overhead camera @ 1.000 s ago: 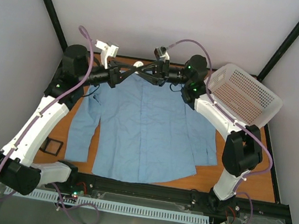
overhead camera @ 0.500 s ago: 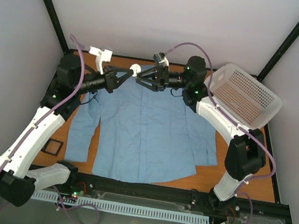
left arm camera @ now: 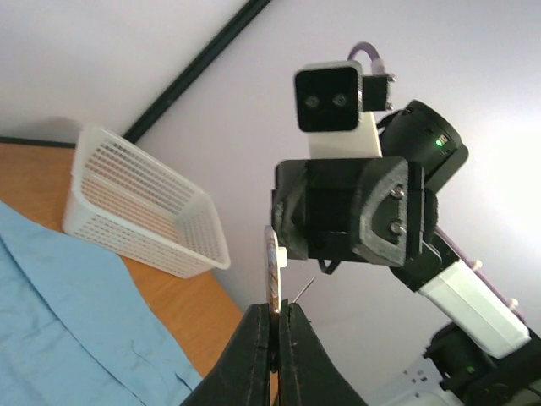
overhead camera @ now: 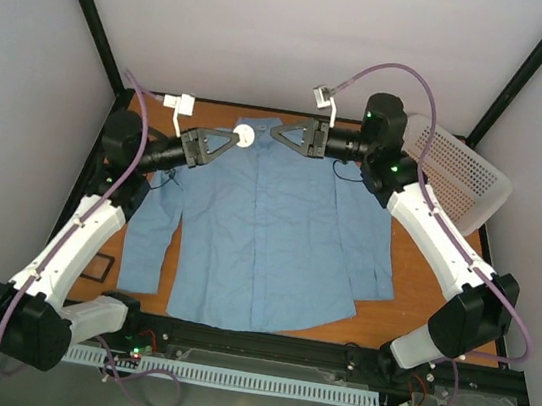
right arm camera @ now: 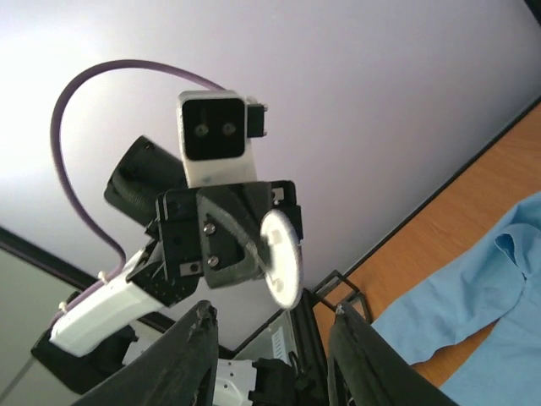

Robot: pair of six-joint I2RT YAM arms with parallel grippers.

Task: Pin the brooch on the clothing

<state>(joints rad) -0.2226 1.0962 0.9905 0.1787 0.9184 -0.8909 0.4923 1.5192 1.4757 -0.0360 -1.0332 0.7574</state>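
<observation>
Pinching one brooch (overhead camera: 246, 137), the left end effector (overhead camera: 231, 138); right end effector (overhead camera: 283, 134) spread; one shirt (overhead camera: 265, 248), one basket (overhead camera: 459, 175).

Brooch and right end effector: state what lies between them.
Nothing but air. In the top view a bare gap separates the brooch from the right end effector, with the shirt below.

A light blue long-sleeved button-up shirt (overhead camera: 267, 233) lay flat, front up, across the middle of the orange-brown wooden table (overhead camera: 436, 322), with its collar toward the top of the frame. Over the collar, the left gripper (overhead camera: 232, 138) reached in from the left and pinched a small white round brooch (overhead camera: 246, 137) at its fingertips. The right gripper (overhead camera: 279, 133) faced it from the right, near the brooch but not touching it. A white perforated plastic basket (overhead camera: 462, 174) sat at upper right. A small black square tray (overhead camera: 96, 264) lay at lower left, beside 1 sleeve.
</observation>
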